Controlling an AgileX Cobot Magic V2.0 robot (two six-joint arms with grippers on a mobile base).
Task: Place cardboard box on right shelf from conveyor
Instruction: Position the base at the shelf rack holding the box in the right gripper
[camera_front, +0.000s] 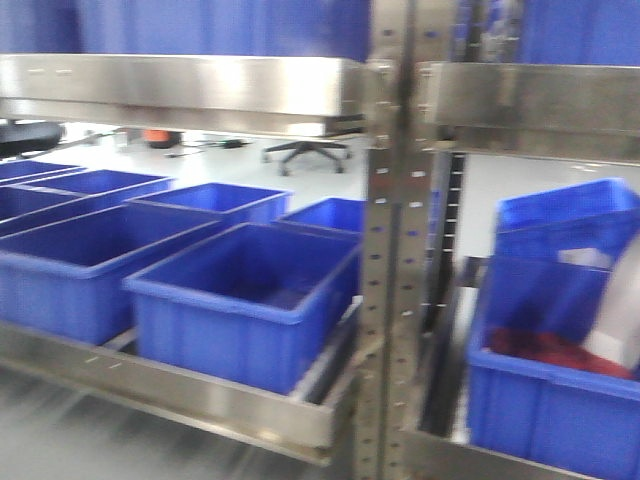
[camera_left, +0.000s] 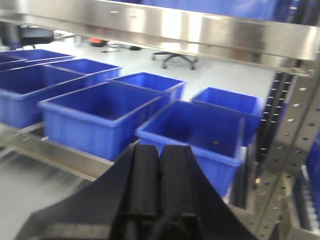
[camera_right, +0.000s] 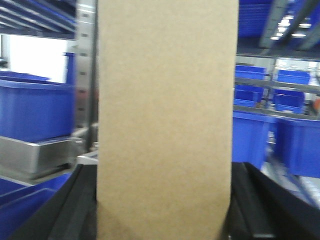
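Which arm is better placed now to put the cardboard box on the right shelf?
Right. The right gripper holds the cardboard box; the left gripper is shut, empty, facing blue bins.

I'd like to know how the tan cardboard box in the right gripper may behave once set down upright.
Tall and narrow, the cardboard box would probably tip easily if nudged. Its flat, undented face suggests it is fairly stiff. Its matte surface likely resists slipping in the right gripper.

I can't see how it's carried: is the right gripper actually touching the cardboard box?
Touching. In the right wrist view the black fingers of the right gripper press against both sides of the cardboard box, with no gap.
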